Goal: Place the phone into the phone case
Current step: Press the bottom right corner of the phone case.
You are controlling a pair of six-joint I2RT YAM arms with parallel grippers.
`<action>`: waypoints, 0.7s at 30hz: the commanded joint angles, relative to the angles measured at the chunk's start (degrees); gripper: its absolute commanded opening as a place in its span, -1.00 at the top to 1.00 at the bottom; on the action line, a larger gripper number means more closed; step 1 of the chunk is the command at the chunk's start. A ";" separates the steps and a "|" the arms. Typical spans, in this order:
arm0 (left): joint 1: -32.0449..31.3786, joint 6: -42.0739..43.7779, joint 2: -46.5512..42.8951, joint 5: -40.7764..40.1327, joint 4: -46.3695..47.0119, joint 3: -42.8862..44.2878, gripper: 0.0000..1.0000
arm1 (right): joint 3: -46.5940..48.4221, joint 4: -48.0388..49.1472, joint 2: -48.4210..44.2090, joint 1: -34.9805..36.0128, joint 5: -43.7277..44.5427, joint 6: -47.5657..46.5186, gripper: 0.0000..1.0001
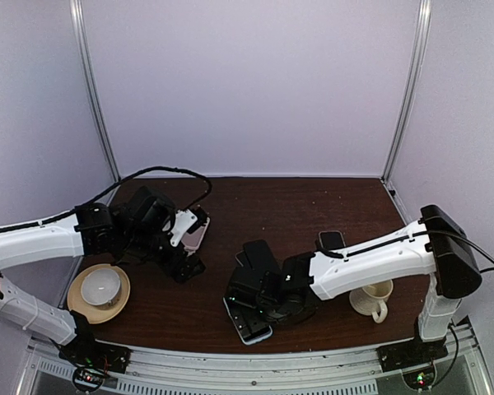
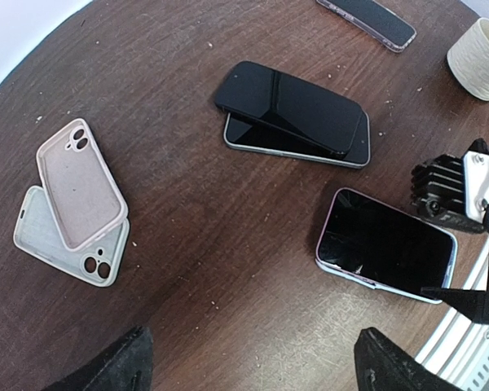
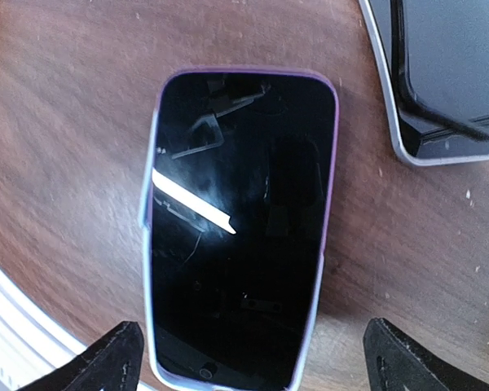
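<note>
— Which step is the robot on?
— Seating, probably. The black-screened phone with a lilac rim (image 3: pixel 240 228) lies flat near the dark wooden table's (image 2: pixel 220 244) front edge, under the right gripper (image 3: pixel 251 344), whose jaws gape, empty. It may already sit in a pale case; hard to tell.
— Next?
— Pressing its corners home evenly. The left gripper (image 2: pixel 254 342) hangs released too, near a pink silicone case (image 2: pixel 77 183) and a grey one (image 2: pixel 57 244), both empty.

No writing, brand, number or sign can be read in any view. The black glass screen of the lilac-edged phone (image 3: pixel 240 228) is dark, with only a bright streak of reflection. Well left of that phone in the left wrist view, the pale pink plastic phone case (image 2: pixel 80 191) and the grey-green plastic phone case (image 2: pixel 49 244) under it are plain.
</note>
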 commanded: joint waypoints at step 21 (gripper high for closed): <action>0.33 0.03 2.32 1.74 -0.13 -0.79 -0.78 | 5.63 -1.85 7.09 0.39 -2.15 -2.25 -0.99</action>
